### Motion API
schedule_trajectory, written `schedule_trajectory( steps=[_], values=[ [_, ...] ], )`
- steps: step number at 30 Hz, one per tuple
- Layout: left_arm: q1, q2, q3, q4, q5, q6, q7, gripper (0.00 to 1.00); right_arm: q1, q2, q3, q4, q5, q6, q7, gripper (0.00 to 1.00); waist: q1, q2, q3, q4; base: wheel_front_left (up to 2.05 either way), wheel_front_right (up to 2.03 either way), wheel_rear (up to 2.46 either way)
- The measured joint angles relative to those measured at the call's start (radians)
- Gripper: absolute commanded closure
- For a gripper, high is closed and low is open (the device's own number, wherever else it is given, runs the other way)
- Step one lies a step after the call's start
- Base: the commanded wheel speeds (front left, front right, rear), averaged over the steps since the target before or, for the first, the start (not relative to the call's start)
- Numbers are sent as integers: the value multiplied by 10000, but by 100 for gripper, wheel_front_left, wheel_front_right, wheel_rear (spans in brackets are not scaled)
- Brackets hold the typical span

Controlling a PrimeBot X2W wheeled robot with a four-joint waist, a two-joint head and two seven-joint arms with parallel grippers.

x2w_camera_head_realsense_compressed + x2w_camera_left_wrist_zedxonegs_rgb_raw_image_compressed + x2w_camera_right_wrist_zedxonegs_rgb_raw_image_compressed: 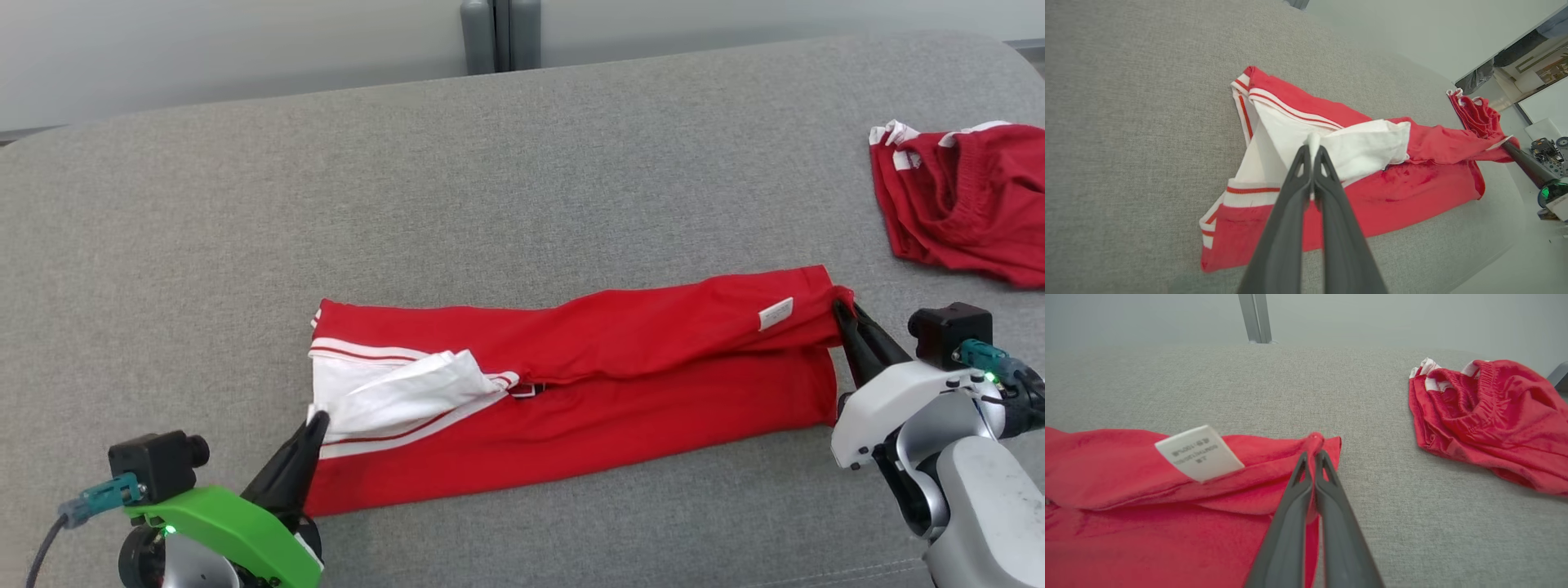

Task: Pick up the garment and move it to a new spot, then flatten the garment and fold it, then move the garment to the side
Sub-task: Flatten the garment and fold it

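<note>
A red garment (620,384) with white, red-striped trim lies stretched across the grey cushion, its far long edge folded over toward me. At its left end my left gripper (317,420) is shut on a pinch of the white fabric (1312,141). My right gripper (841,309) is shut on the red top corner (1314,440) at the right end. A white care label (1198,452) shows on the folded-over layer near that corner. The garment (1412,183) sags between the two grips in the left wrist view, where the right gripper's dark fingers (1527,163) also appear.
A second red garment (963,200) with white trim lies bunched at the cushion's far right, also seen in the right wrist view (1490,416). The grey cushion (490,188) stretches wide behind the work. A grey post (500,34) stands beyond its back edge.
</note>
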State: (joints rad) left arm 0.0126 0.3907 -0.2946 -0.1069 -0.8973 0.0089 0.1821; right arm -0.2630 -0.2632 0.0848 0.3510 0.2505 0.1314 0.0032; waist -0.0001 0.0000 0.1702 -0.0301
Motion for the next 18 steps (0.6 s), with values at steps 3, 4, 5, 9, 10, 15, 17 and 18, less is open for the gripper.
schedule_trajectory(
  steps=[3, 4, 5, 9, 10, 15, 17, 18],
  values=[
    [5, -247, -12, 604, 2, -2, -332, 100, 111, 144, -79, 238, -96, 0, -157, 87, 0, 0, -6, 41, 0, 0, 0],
    [-5, -313, -8, 849, 19, -2, -479, 76, 118, 199, -117, 332, -151, 0, -245, 77, 0, 0, 0, 33, 0, 0, 0],
    [-16, -378, -8, 1066, 109, -2, -650, 44, 118, 257, -148, 418, -196, 2, -334, 55, 0, 0, 5, 18, 0, 0, 0],
    [-31, -631, 8, 1622, 280, -13, -1229, 0, 198, 545, -491, 648, -307, 0, -755, 0, 0, 0, 21, -66, 0, 0, 0],
    [-29, -646, 54, 1699, 353, 13, -1444, 0, 281, 614, -644, 660, -341, 0, -897, 0, 0, 0, 25, -84, 0, 0, 0],
    [30, -765, 382, 1789, 811, 366, -2510, 0, 700, 947, -1212, 587, -439, 0, -1386, 0, 0, 0, 33, -128, 0, 0, 0],
    [60, -792, 395, 1779, 1060, 499, -2840, 0, 859, 1072, -1396, 470, -506, 0, -1476, 0, 0, 0, 31, -131, 0, 0, 0],
    [64, -796, 389, 1766, 1206, 571, -2997, 0, 947, 1133, -1501, 389, -518, 0, -1536, 0, 0, 0, 29, -129, 0, 0, 0]
  ],
)
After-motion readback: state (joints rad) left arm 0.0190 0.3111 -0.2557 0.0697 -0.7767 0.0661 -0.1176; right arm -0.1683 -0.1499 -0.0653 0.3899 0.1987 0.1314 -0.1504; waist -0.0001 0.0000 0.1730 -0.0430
